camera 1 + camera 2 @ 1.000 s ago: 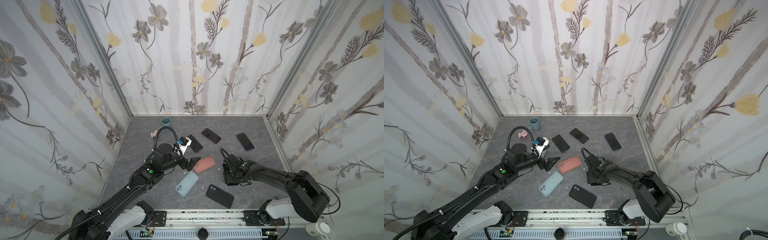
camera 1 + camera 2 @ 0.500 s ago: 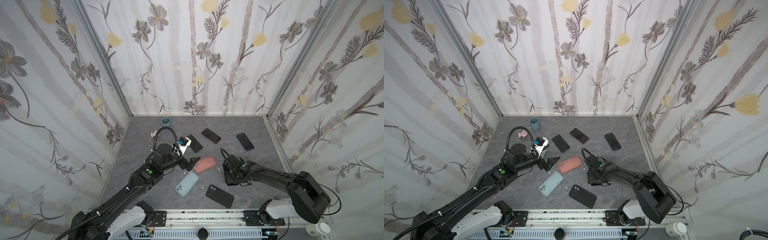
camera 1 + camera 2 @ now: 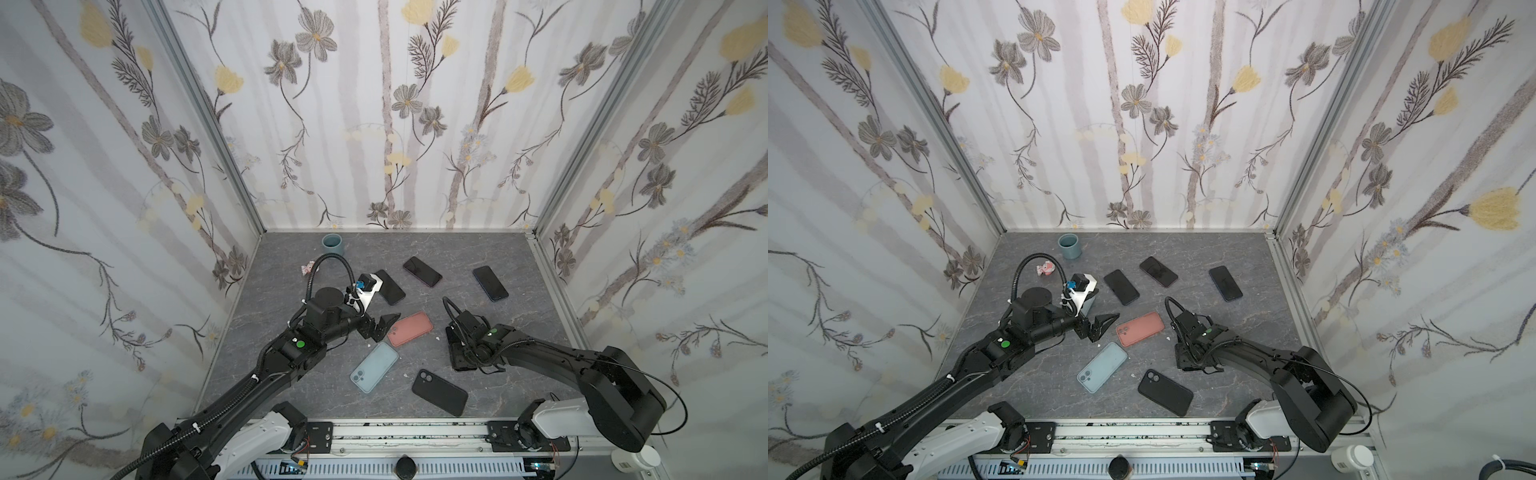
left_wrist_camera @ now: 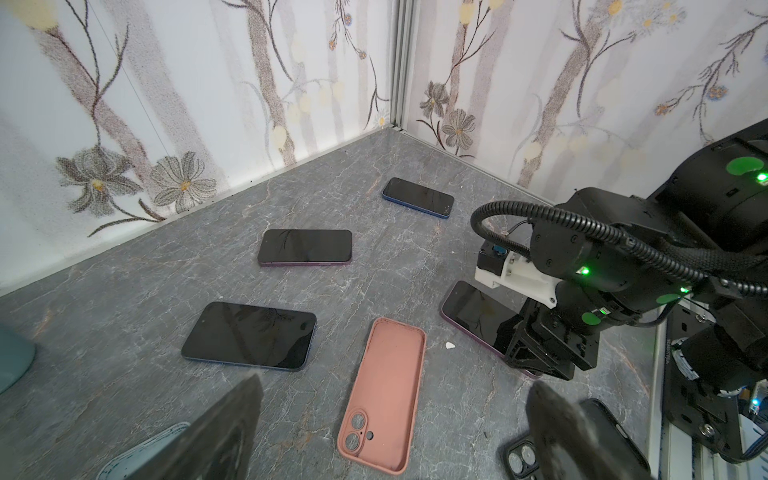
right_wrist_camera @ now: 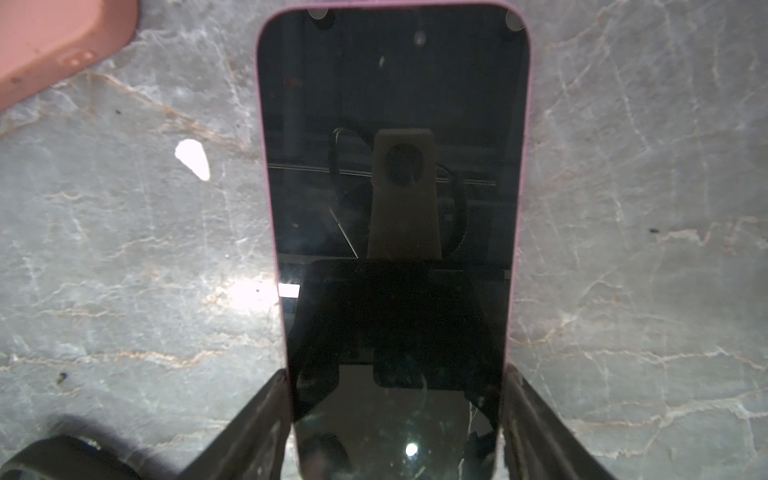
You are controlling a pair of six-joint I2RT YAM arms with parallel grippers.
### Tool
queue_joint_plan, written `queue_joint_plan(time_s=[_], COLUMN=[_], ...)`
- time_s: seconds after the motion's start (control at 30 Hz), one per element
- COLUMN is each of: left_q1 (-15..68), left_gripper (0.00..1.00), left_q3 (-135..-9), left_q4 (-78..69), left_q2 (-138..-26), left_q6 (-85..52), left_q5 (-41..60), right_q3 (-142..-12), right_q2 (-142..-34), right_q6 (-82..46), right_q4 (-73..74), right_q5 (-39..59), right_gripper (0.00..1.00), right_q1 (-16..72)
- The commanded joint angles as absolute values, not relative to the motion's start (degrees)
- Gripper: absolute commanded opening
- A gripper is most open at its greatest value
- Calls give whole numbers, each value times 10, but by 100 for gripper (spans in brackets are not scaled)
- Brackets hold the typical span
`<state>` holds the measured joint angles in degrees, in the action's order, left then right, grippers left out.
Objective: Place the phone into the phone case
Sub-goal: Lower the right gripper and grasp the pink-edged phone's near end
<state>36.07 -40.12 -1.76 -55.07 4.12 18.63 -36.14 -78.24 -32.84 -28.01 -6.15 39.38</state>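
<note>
The phone [image 5: 395,187], dark-screened with a pink-purple rim, lies flat on the grey table. My right gripper [image 5: 395,380] stands over one end of it, a finger pressed against each long side. In the left wrist view the same phone [image 4: 473,316] juts out from under that gripper [image 4: 540,357]. The salmon phone case [image 3: 410,329] [image 4: 386,386] lies hollow side up just left of the phone, a small gap between them. My left gripper [image 3: 384,328] [image 4: 395,380] hovers open at the case's camera-hole end, holding nothing.
A light blue case [image 3: 374,367] and a black case [image 3: 439,392] lie near the front. Three more dark phones [image 3: 388,286] [image 3: 422,271] [image 3: 490,283] lie further back. A teal cup [image 3: 333,244] and a small wrapper [image 3: 307,268] sit at the back left.
The right gripper's jaws have narrowed slightly onto the phone's sides. Both arms stay almost where they were.
</note>
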Motion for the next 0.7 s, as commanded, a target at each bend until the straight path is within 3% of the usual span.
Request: queue_joint_plan(time_s=[0.0,0.67], left_q1=[361,360], left_gripper=[100,100], left_q3=[-402,-405], left_q4=[-25,-23], left_q2=[-551,-553], left_q6=[47,43], left_q5=[184,179], right_q3=[-359,-358], right_q2=[-774,-715], right_q6=[-330,-329], right_q4=[-275,-277], right_q5=[-66,-93], right_gripper=[53,48], right_q1=[396,396])
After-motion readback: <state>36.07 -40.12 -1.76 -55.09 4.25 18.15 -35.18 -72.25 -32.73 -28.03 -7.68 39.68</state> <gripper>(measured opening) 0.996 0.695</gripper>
